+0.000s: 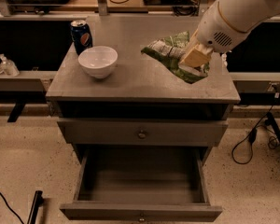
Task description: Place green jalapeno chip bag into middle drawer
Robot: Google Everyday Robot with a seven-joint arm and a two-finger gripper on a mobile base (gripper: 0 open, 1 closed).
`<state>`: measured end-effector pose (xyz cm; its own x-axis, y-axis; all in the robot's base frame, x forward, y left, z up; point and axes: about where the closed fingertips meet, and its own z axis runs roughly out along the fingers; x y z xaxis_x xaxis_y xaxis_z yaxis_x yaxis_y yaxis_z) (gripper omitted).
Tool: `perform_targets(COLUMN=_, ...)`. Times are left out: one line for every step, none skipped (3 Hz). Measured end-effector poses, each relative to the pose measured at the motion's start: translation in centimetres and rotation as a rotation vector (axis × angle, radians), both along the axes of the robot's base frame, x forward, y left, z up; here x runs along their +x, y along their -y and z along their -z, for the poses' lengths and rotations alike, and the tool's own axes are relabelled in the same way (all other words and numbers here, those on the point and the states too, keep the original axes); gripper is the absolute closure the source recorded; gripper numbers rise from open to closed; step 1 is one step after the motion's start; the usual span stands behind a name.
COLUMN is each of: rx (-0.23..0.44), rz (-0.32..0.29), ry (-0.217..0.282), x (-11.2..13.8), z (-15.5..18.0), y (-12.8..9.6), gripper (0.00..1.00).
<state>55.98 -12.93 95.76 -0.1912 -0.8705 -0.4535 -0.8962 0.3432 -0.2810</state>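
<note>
The soda can (pixel 81 35) bears a Pepsi logo. No print is legible on the chip bag (pixel 164 50), which the gripper (pixel 195 60) pinches above the cabinet top (pixel 144 80).
</note>
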Motion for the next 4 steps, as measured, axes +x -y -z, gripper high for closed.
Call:
perform_targets(rx=-0.025, rz=-0.046, ry=0.005, x=-1.6, z=1.8, y=0.2, gripper=1.00)
perform_targets(rx=-0.188, rz=-0.086, ry=0.017, x=-6.9, z=5.0, y=4.5, gripper=1.00)
perform_targets(rx=-0.284, rz=-0.103, ry=-0.045, x=-12.3, z=12.1, y=11.2, gripper=1.00)
perform_targets(rx=-0.319, rz=-0.161, ry=-0.075, x=-14.5, z=14.3, y=12.5, gripper=1.00)
